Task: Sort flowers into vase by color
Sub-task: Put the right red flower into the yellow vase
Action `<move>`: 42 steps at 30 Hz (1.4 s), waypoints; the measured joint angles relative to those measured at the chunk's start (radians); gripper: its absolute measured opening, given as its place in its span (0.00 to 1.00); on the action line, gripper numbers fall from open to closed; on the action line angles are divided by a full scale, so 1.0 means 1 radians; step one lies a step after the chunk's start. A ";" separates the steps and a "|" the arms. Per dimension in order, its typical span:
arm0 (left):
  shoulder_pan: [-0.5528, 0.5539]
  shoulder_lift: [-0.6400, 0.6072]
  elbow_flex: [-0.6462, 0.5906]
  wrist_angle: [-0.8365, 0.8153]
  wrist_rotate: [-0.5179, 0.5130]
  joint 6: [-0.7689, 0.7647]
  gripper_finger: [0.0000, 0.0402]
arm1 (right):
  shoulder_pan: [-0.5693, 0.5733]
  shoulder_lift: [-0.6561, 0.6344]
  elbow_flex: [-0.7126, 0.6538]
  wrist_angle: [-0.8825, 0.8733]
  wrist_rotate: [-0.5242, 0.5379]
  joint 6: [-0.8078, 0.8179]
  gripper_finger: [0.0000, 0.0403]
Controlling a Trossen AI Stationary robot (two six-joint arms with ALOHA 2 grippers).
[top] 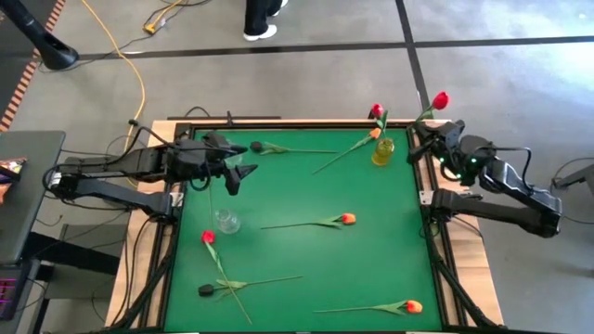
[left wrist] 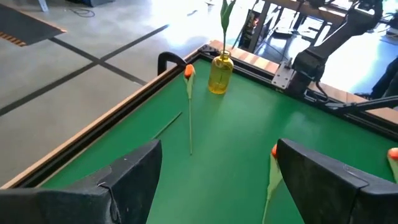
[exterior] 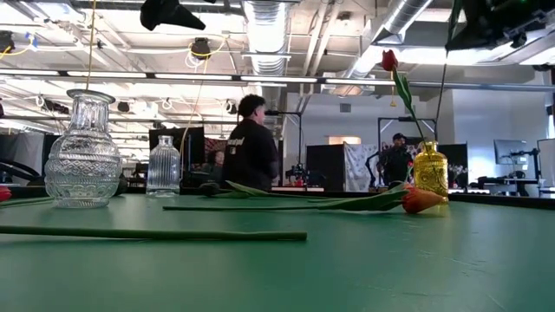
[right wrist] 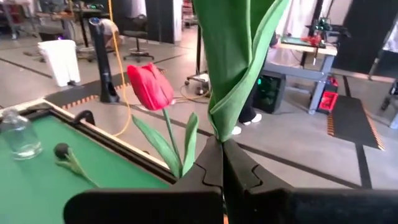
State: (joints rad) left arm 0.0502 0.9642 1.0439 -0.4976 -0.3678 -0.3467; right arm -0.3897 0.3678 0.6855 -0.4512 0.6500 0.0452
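Right pincer (top: 436,133) clamped on red tulip (top: 440,99) stem at surface's (top: 306,269) 1 o'clock corner; long stem could miss yellow vase (top: 382,151) neck, already holding one tulip.

Small yellow glass vase (top: 382,151) stands near table's far right corner, one red tulip (top: 376,111) in it. Clear cut-glass vase (top: 226,220) at left, beside left gripper (top: 234,173). Right gripper (top: 429,135), just right of yellow vase, pinches second red tulip (top: 440,99) by stem. Loose tulips lie across green table mat (top: 371,250)
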 joint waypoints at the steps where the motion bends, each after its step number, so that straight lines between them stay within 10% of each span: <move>1: 0.000 0.000 0.000 0.000 0.006 -0.003 0.76 | -0.008 0.001 -0.005 0.009 -0.001 0.000 0.05; 42: 0.000 0.000 0.000 -0.010 0.006 0.013 0.76 | -0.158 0.104 -0.121 0.153 -0.053 0.085 0.05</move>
State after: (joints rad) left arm 0.0502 0.9642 1.0439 -0.5072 -0.3614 -0.3336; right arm -0.5472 0.4721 0.5641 -0.2980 0.5973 0.1302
